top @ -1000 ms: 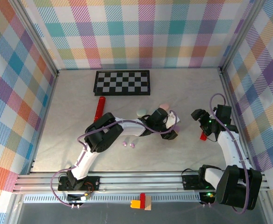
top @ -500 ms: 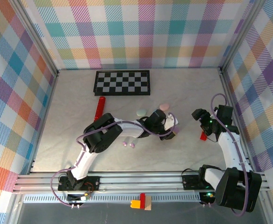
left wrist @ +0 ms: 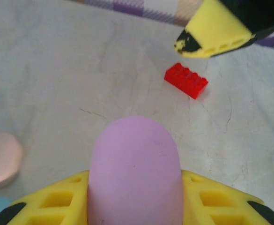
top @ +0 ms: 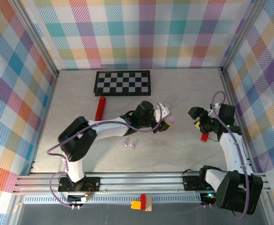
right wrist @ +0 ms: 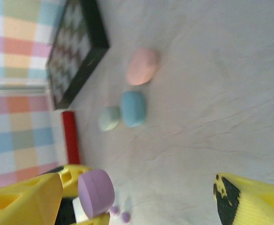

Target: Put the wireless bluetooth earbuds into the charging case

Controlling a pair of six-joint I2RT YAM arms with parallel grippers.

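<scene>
Left claw (left wrist: 134,202) clamps the lilac charging case (left wrist: 134,164), long axis jutting past its fingertips toward the wide-open right claw (top: 196,120). Two tiny lilac earbuds (top: 133,146) lie loose on the table behind the left claw, nearer that arm.

The left gripper (top: 164,119) has been closed on the lilac case (left wrist: 134,168), which appears lifted and shifted slightly away.
</scene>
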